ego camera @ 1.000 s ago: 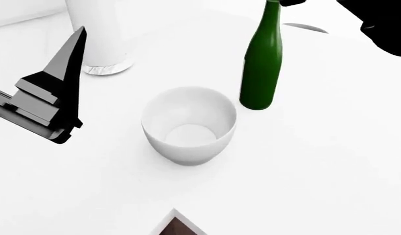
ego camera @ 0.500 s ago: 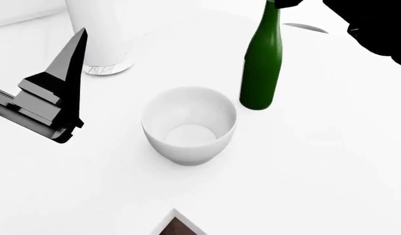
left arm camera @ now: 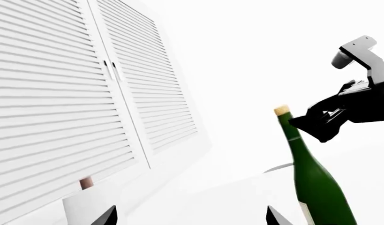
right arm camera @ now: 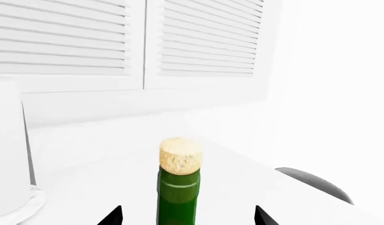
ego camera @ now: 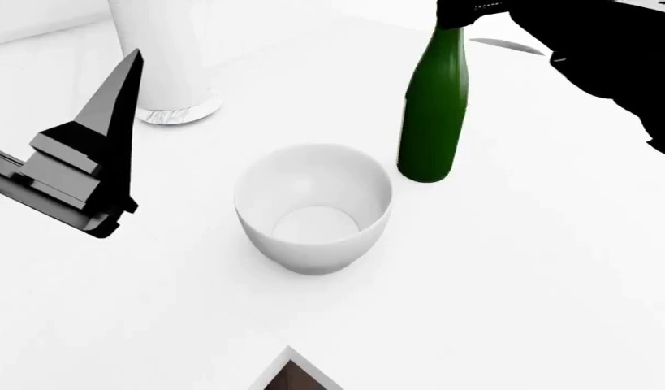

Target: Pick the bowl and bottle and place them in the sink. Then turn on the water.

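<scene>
Left gripper (ego camera: pixel 121 138) hung at the counter's nine o'clock side in our head view, jaws apart and holding nothing, its pointed finger (ego camera: pixel 114 97) aimed toward twelve. At about one o'clock from it stood a tall white cylinder (ego camera: pixel 164 57) on a silvery base. We saw the bowl (ego camera: pixel 313 205) upright on the white counter (ego camera: pixel 506 268) near the middle of the view, well apart from that gripper, with its flat inner bottom showing. The bottle (ego camera: pixel 433 114) stood upright at the bowl's one o'clock, just beside the rim; we could not tell whether the two touched. Its tan cork (right arm camera: pixel 180 156) showed plainly in the right wrist view, lying between the two dark fingertips (right arm camera: pixel 112 216) at the frame's edge. Right gripper (ego camera: pixel 462 15) was at the bottle's top, at twelve o'clock of the bottle; its jaws stood wide, one on each side of the neck, not closed on it. Louvred cabinet doors (left arm camera: pixel 85 93) stood behind the counter.
</scene>
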{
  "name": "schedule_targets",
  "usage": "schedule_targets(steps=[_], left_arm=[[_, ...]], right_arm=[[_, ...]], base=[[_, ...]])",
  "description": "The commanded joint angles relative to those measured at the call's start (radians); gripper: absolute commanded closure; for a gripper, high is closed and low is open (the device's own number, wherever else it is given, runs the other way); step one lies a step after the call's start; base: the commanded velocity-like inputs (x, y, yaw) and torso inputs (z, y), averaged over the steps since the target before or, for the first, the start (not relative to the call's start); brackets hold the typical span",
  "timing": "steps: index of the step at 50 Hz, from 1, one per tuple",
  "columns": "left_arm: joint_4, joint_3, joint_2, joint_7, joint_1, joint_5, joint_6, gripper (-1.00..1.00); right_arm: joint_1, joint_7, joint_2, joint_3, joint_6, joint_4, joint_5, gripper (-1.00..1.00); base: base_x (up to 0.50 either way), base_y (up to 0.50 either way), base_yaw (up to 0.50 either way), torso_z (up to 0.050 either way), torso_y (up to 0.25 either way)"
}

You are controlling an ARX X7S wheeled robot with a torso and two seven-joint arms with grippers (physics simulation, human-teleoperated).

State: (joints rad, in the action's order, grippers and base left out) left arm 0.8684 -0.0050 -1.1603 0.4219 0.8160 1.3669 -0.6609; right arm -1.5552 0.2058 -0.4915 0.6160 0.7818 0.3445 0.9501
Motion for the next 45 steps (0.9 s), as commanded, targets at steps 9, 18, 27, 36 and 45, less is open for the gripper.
schedule_targets(steps=[9, 18, 27, 36, 45], left_arm=[[0.002, 0.009, 0.005, 0.0, 0.007, -0.001, -0.006, -1.0], [0.001, 0.002, 0.003, 0.001, -0.007, -0.005, -0.003, -1.0], [0.001, -0.003, 0.001, -0.001, -0.011, -0.006, -0.001, -1.0], [-0.002, -0.014, -0.001, -0.005, -0.032, -0.014, 0.006, -1.0], [-0.007, -0.004, 0.002, -0.011, -0.021, -0.019, 0.0, -1.0]], right_arm=[[0.0, -0.055, 0.045, 0.029, -0.049, 0.094, -0.037, -1.0], [0.008, -0.078, 0.067, 0.04, -0.079, 0.133, -0.052, -1.0], [0.008, -0.095, 0.085, 0.047, -0.106, 0.179, -0.069, -1.0], [0.004, -0.116, 0.105, 0.061, -0.123, 0.231, -0.088, -1.0], [-0.01, -0.14, 0.123, 0.072, -0.145, 0.293, -0.108, -1.0]], base=[[0.0, 0.0, 0.0, 0.0, 0.0], [0.0, 0.0, 0.0, 0.0, 0.0], [0.0, 0.0, 0.0, 0.0, 0.0], [0.0, 0.0, 0.0, 0.0, 0.0], [0.0, 0.0, 0.0, 0.0, 0.0]])
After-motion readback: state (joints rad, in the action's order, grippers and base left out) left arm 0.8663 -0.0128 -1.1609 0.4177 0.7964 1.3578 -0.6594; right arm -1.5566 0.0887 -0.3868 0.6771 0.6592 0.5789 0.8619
